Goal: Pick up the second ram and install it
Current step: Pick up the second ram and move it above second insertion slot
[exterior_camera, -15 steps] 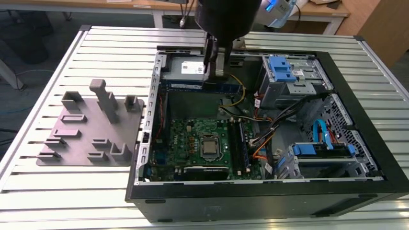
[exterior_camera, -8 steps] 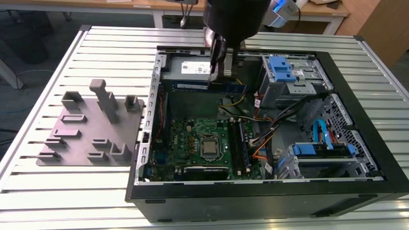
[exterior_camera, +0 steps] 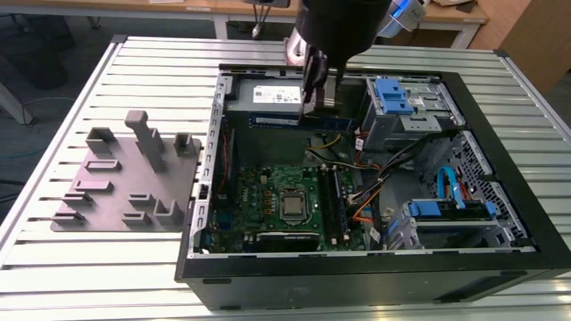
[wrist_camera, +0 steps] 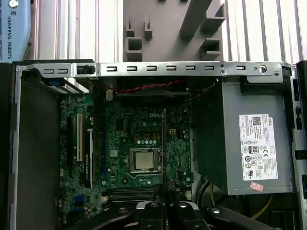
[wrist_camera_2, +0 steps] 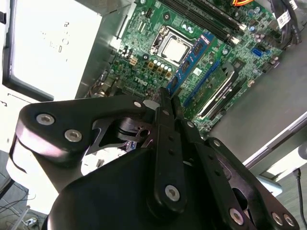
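One slatted metal table [exterior_camera: 134,60] bears the case [exterior_camera: 357,275]; fingers [exterior_camera: 311,80] grip the second ram [exterior_camera: 285,122].

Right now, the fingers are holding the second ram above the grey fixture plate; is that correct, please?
Not quite: the exterior view shows the fingers holding the second ram above the open computer case, near its power supply. The grey fixture plate lies outside the case, on the exterior view's left.
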